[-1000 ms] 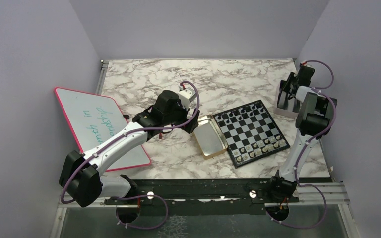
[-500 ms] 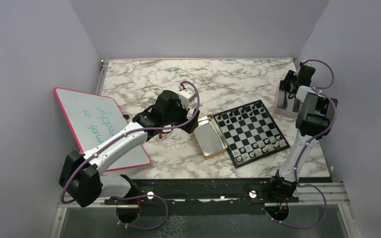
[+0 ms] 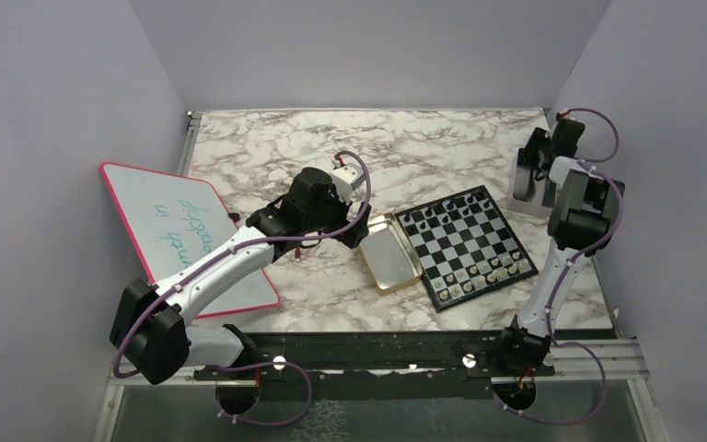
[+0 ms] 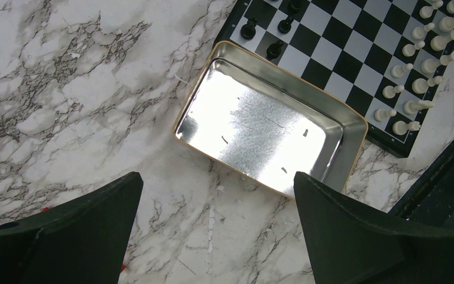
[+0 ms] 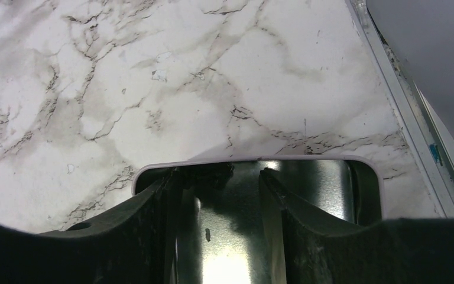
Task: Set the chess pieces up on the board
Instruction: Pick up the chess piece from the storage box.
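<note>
The board (image 3: 468,241) lies right of centre, and in the left wrist view it sits at the top right (image 4: 354,53). Black chess pieces (image 3: 442,211) (image 4: 266,29) stand along its far edge, pale ones (image 3: 490,269) (image 4: 420,77) fill its near rows. My left gripper (image 3: 311,219) (image 4: 216,177) hangs wide open over bare marble, left of the board, holding nothing. My right gripper (image 3: 538,170) (image 5: 220,173) reaches into a shiny metal tray (image 3: 525,195) (image 5: 254,160) at the far right, jaws apart. A dark shape by its left fingertip could be a piece or a reflection.
An empty gold tin (image 3: 389,254) (image 4: 266,127) lies against the board's left side. A pink-rimmed whiteboard (image 3: 179,230) overhangs the table's left edge under my left arm. A tiny red object (image 4: 46,208) sits by my left finger. The table's metal rail (image 5: 402,112) runs close on the right.
My right gripper's jaws have spread wider inside the metal tray, and that wrist has shifted slightly toward the back. The left arm has not moved.
</note>
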`<action>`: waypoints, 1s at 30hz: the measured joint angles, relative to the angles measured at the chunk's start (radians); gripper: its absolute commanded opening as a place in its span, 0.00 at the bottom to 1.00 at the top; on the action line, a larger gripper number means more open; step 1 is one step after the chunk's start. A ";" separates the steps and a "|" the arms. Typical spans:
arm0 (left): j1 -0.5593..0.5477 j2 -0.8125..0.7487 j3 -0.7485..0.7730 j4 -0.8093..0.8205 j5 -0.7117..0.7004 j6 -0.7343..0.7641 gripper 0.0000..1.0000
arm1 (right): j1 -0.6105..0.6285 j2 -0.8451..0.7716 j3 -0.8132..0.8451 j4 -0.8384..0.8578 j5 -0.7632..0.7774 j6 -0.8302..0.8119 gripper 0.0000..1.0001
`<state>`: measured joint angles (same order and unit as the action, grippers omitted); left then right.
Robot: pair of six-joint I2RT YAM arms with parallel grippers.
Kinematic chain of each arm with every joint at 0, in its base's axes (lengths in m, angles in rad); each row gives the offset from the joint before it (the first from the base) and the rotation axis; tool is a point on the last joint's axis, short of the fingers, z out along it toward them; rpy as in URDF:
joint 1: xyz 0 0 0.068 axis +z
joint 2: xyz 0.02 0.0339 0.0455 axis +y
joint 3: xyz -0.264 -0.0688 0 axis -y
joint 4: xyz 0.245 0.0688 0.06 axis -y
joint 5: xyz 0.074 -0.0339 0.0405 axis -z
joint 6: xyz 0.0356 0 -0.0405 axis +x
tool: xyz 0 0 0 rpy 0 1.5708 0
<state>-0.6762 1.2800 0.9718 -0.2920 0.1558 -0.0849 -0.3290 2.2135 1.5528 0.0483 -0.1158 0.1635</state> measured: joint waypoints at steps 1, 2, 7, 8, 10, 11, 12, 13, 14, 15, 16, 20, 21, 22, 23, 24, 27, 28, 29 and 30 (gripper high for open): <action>0.000 0.001 0.000 0.000 0.002 0.000 0.99 | 0.000 0.004 0.006 -0.002 0.001 -0.001 0.54; 0.000 0.002 0.000 0.000 0.004 0.000 0.99 | 0.000 0.007 0.013 -0.006 0.002 -0.004 0.53; 0.000 0.006 0.000 0.000 0.010 0.000 0.99 | 0.000 0.010 0.019 -0.018 0.013 -0.008 0.48; 0.000 0.006 0.000 0.000 0.011 0.000 0.99 | 0.000 0.011 0.019 -0.019 0.016 -0.008 0.47; 0.000 0.008 0.000 0.001 0.012 0.000 0.99 | 0.000 0.014 0.019 -0.023 0.022 -0.008 0.45; 0.000 0.009 0.000 0.001 0.012 0.000 0.99 | 0.000 0.014 0.019 -0.026 0.024 -0.008 0.45; 0.000 0.009 0.000 0.001 0.012 0.000 0.99 | 0.000 0.014 0.019 -0.033 0.027 -0.009 0.44; 0.000 0.009 0.000 0.001 0.012 0.000 0.99 | 0.000 0.014 0.019 -0.042 0.030 -0.010 0.43; 0.000 0.009 0.000 0.001 0.012 0.000 0.99 | 0.000 0.014 0.019 -0.047 0.034 -0.012 0.43; 0.000 0.009 0.000 0.001 0.013 0.000 0.99 | 0.000 0.015 0.019 -0.048 0.036 -0.014 0.43; 0.000 0.009 0.000 0.001 0.013 0.000 0.99 | 0.000 0.015 0.019 -0.048 0.040 -0.016 0.43; 0.000 0.009 0.000 0.001 0.013 0.000 0.99 | 0.000 0.015 0.023 -0.052 0.044 -0.027 0.44; 0.000 0.009 0.000 0.001 0.013 0.000 0.99 | 0.000 0.017 0.030 -0.055 0.044 -0.030 0.43; 0.000 0.009 0.000 0.001 0.013 0.000 0.99 | 0.000 0.020 0.037 -0.058 0.044 -0.034 0.43; 0.000 0.009 0.000 0.001 0.013 0.000 0.99 | 0.000 0.021 0.046 -0.062 0.044 -0.035 0.43; 0.000 0.009 0.000 0.001 0.013 0.000 0.99 | 0.000 0.021 0.048 -0.063 0.044 -0.035 0.43; 0.000 0.009 0.000 0.001 0.013 0.000 0.99 | 0.000 0.023 0.056 -0.068 0.043 -0.042 0.43; 0.000 0.009 0.000 0.001 0.013 0.000 0.99 | 0.000 0.025 0.060 -0.069 0.043 -0.043 0.43; 0.000 0.009 0.000 0.001 0.013 0.000 0.99 | 0.000 0.027 0.061 -0.069 0.043 -0.044 0.43; 0.000 0.010 0.000 0.001 0.014 0.000 0.99 | 0.000 0.029 0.062 -0.069 0.043 -0.045 0.43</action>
<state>-0.6762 1.2896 0.9718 -0.2913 0.1696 -0.0853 -0.3290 2.2429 1.6150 -0.0208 -0.0727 0.1184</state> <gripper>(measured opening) 0.989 0.429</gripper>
